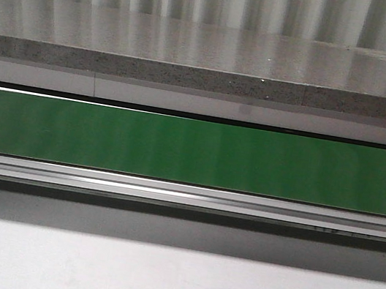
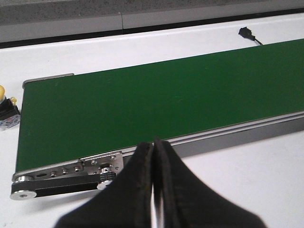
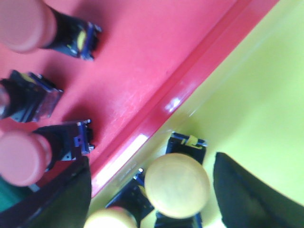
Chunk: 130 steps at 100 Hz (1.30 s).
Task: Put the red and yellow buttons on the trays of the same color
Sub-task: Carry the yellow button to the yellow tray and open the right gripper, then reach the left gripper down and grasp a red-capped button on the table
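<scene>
In the right wrist view my right gripper point(image 3: 152, 166) stands open over the yellow tray point(image 3: 256, 95), one finger on each side of a yellow button point(image 3: 176, 185) and neither touching it. A second yellow button point(image 3: 111, 219) lies beside it. The adjoining red tray point(image 3: 142, 61) holds red buttons point(image 3: 21, 23) lying on their sides. In the left wrist view my left gripper point(image 2: 154, 148) is shut on nothing, hanging over the near rail of the green belt point(image 2: 156, 104). One more yellow button point(image 2: 4, 107) sits on the white table past the belt's end. The front view shows no gripper or button.
The green conveyor belt point(image 1: 192, 150) spans the front view, with an aluminium rail point(image 1: 184, 195) along its near side and a grey stone ledge point(image 1: 207, 58) behind. A black plug point(image 2: 247, 33) lies on the white table point(image 2: 247, 180) beyond the belt.
</scene>
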Available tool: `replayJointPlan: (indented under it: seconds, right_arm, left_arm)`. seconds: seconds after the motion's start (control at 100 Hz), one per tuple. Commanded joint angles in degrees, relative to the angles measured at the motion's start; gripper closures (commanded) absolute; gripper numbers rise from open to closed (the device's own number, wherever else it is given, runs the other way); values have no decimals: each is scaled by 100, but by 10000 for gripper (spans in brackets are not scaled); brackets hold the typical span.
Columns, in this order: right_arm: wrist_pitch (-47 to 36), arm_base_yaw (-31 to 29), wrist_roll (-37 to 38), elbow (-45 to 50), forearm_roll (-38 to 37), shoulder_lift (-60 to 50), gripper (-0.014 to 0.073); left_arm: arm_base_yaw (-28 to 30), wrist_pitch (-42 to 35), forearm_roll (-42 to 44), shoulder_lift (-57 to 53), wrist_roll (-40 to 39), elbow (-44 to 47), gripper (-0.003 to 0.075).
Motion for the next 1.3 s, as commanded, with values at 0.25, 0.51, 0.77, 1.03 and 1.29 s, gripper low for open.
replayJointPlan:
  seconds: [0.25,0.51,0.77,1.03,1.29]
  right_arm:
    - [315,983,-845,-131,-343,-1388,81]
    - [770,2443,-975,-64,-351,-1954,554]
    - [682,3475,-975,711,-351,-2640,661]
    - [180,4083,-1026,1916,-357,-3806,661]
    - [-329,4224,-1344,3084,-357,-5267,661]
  left_arm:
    - [-44,-383,-138,25,12,-136,740]
    - [-44,-383,-138,25,12,-136,740]
    - [-44,-383,-138,25,12,-136,740]
    - [-44,-396,-138,25,12,-136,740]
    - [-44,-396,-138,25,12,-136,740]
